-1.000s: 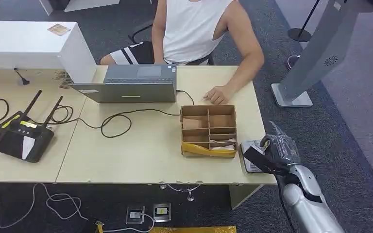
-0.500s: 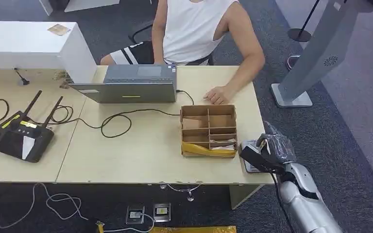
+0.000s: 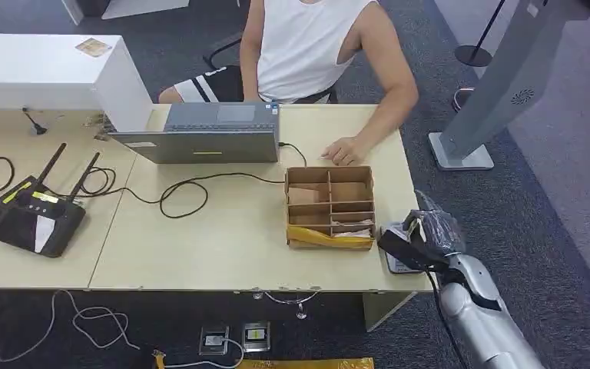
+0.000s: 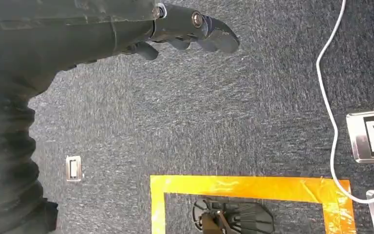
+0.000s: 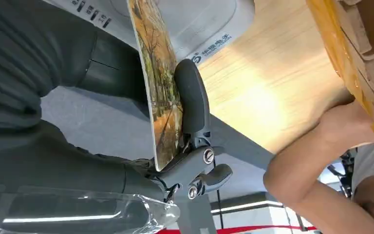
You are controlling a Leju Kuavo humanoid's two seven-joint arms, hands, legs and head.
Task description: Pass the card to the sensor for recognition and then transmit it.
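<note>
One second separates the earliest head view from this one, and in that time the right hand [image 3: 422, 240] has crept a little to the left, so it now sits further over the sensor [image 3: 396, 261], a pale flat reader lying just beside the cardboard divider box [image 3: 330, 206]. The person's hand [image 3: 343, 151] rests on the table [image 3: 223, 238] beyond the box, where it was before, and the laptop [image 3: 200, 134] and black router [image 3: 34, 215] have not moved.

In the left wrist view, the left hand [image 4: 185, 29] hangs over grey carpet with its fingers loosely apart, holding nothing.

In the right wrist view, the right hand [image 5: 190, 122] pinches the card [image 5: 158, 83], printed with an autumn scene, between thumb and fingers, edge-on just above the sensor [image 5: 195, 24]; whether card and sensor touch I cannot tell.
</note>
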